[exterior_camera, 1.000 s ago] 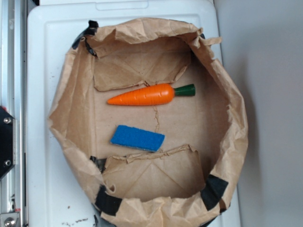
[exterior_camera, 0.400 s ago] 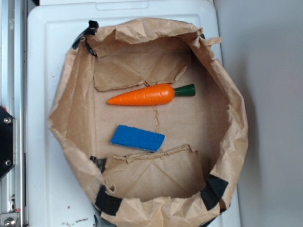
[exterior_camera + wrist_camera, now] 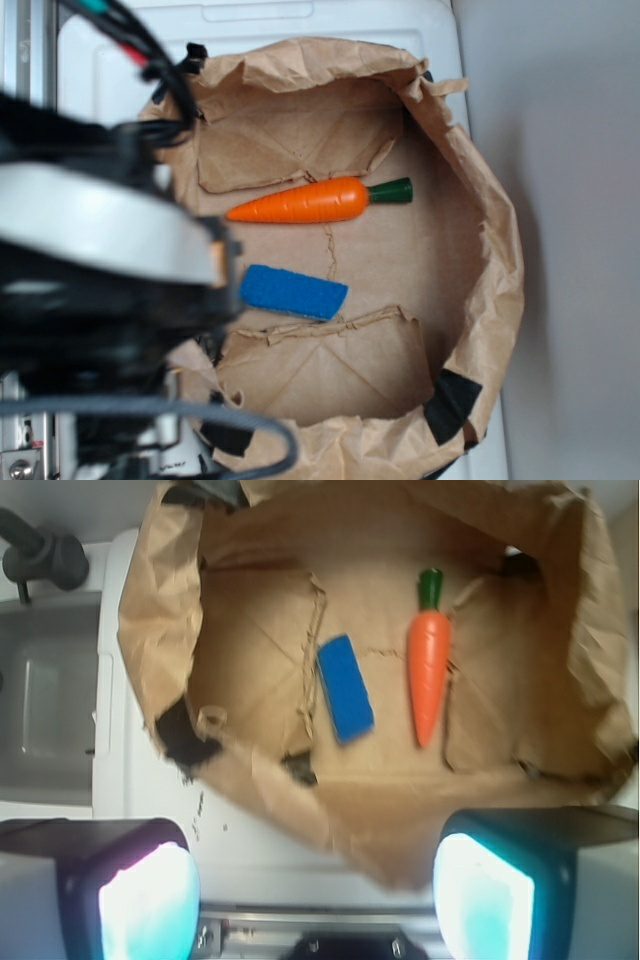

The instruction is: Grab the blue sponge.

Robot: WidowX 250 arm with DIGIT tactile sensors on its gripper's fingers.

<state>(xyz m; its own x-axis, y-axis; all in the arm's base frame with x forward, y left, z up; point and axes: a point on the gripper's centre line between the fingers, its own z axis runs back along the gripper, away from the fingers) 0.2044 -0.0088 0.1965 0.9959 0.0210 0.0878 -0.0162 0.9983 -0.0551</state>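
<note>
White plastic surface [image 3: 440,40] was seen under everything in the exterior view, w/ a grey wall area to the right. On it sat a brown paper bag [image 3: 490,250], rolled down into a shallow open tub, dark tape patches showing at its rim. The blue sponge [image 3: 294,292] was found lying flat on the bag floor, just below centre, its long side running left-right w/ a slight tilt. An orange carrot [image 3: 300,203] w/ green stem was laid above it, near but apart, stem to the right. The left part of the view was filled by the blurred robot arm [image 3: 90,260], black and white, cables incl.; its edge was seen just beside the sponge's left end, contact could not be judged. Gripper fingers could not be made out in this view. In the wrist view, the bag [image 3: 560,600] was seen from above w/ the sponge [image 3: 345,688] left of centre on its floor and the carrot [image 3: 428,675] to its right, roughly parallel, not touching. The gripper [image 3: 320,900] was seen at the bottom edge, its two fingers [image 3: 140,900] spread wide apart, nothing held between them, positioned over the bag's near rim and white surface [image 3: 150,780], well short of the sponge.
</note>
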